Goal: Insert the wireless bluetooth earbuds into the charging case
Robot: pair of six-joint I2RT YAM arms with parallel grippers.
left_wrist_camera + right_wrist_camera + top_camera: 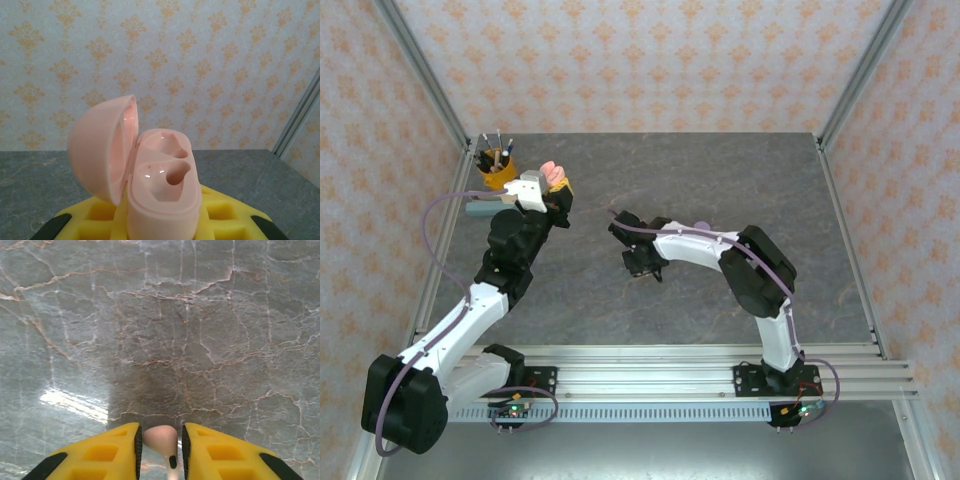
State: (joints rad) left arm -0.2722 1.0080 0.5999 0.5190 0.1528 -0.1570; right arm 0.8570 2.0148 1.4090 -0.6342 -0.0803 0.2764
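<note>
Earbud: one pale pink bud, seen in the right wrist view, sits between the two yellow fingers of the right gripper. It has a rounded body with a small dark spot low on its right side.
- The jaws stand only narrowly apart, about one bud's width. The left finger's inner face looks to be touching the bud. On the right side I cannot tell contact from a hairline gap, so whether the bud is pinched cannot be told.
- A dark shadow lies on the grey marbled table directly beyond the bud. I cannot tell whether the bud is resting on the surface or just above it.

Overhead: the right gripper points down at mid-table, left of its own base.

Charging case: pale pink and glossy, with the lid swung open to the left on its hinge.
- Both sockets in the base are visible and empty.
- The left gripper is closed on the base of the case, with yellow fingers on both sides.

Overhead: the left gripper holds the case at far left, raised off the table and opening upward. It is well apart from the right gripper.

A yellow pen cup stands just beside the case, on its left.
</note>
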